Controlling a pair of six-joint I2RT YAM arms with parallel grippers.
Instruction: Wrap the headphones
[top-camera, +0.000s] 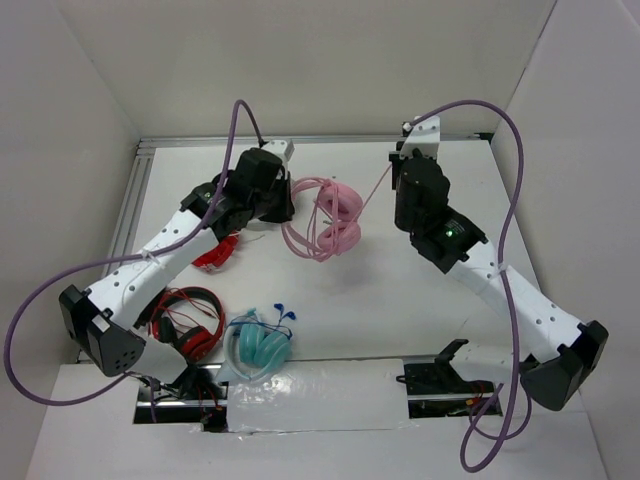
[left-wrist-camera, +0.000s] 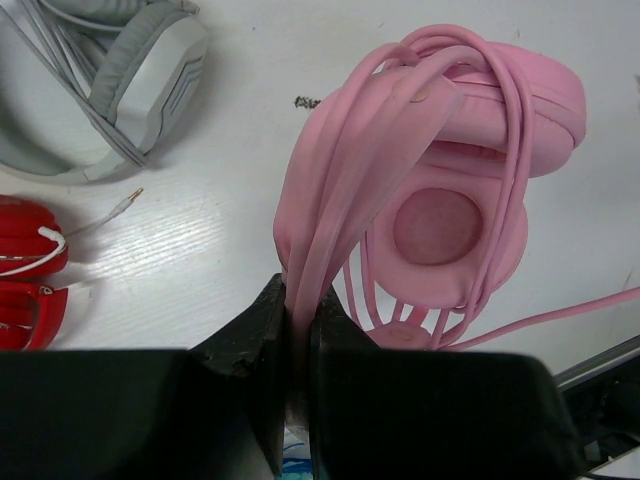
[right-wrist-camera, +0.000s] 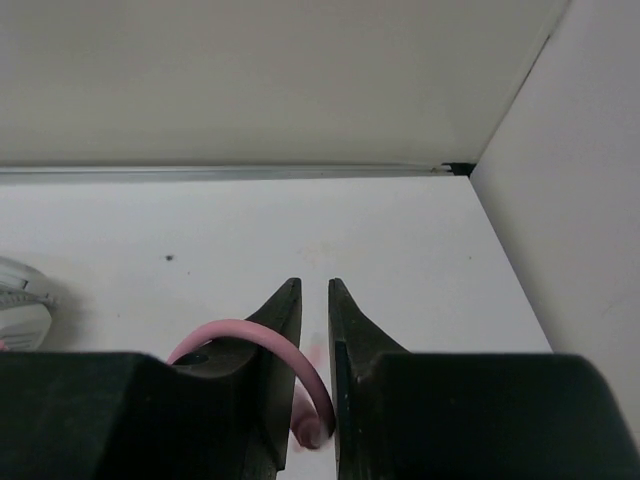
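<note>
Left claw (left-wrist-camera: 298, 305) tight on headphones (left-wrist-camera: 440, 225)

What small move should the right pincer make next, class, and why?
Probably close the right pincer on the cable to grip it and go on wrapping: its jaws stand a little apart with the cable lying between them, while the left pincer clamps the headphones by the headband.

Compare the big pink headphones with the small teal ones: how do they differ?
The pale-pink padded over-ear headphones are larger, with cable looped around them and the headband pinched by the left end effector. The small teal headphones lie flat, untouched. Both have headbands.
</note>
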